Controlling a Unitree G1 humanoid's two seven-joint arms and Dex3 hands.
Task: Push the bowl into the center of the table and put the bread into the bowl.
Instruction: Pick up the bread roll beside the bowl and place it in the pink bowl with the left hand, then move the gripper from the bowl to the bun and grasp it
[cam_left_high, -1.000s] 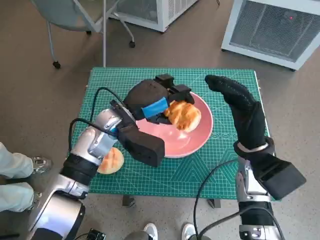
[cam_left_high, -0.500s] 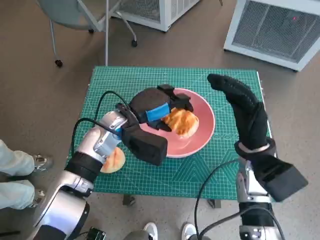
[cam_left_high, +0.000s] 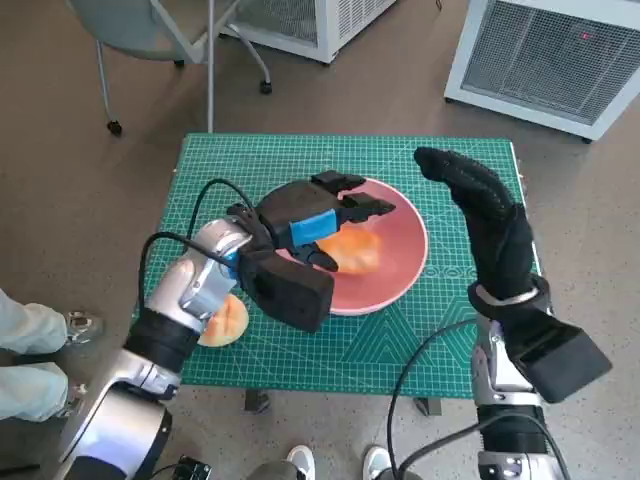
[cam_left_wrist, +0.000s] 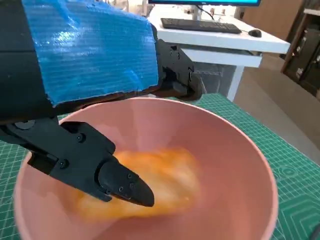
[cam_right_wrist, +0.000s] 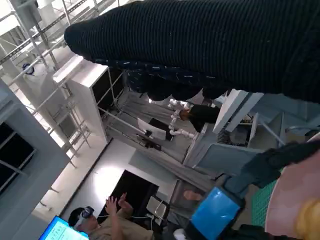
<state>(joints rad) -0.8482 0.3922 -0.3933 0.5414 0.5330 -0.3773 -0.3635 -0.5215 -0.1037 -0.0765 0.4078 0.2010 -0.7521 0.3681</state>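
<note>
Counter (cam_left_high: 250, 160) with green mat: bare strip along far edge. Pink bowl (cam_left_high: 405, 265) near centre, bread (cam_left_high: 352, 250) inside. Left hand (cam_left_high: 315, 220) over bowl, fingers spread, released. Right hand (cam_left_high: 485, 215) raised near right edge, extended, grasping nothing. Second bun (cam_left_high: 225, 320) near front-left edge.

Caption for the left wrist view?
Left hand open above bread lying in the pink bowl.

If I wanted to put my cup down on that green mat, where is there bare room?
The far strip of the green mat, between its far edge and the pink bowl, is bare, as is the near strip in front of the bowl. The middle is crowded: the left hand hovers over bread in the bowl, and another bread lies at the near-left edge.
</note>
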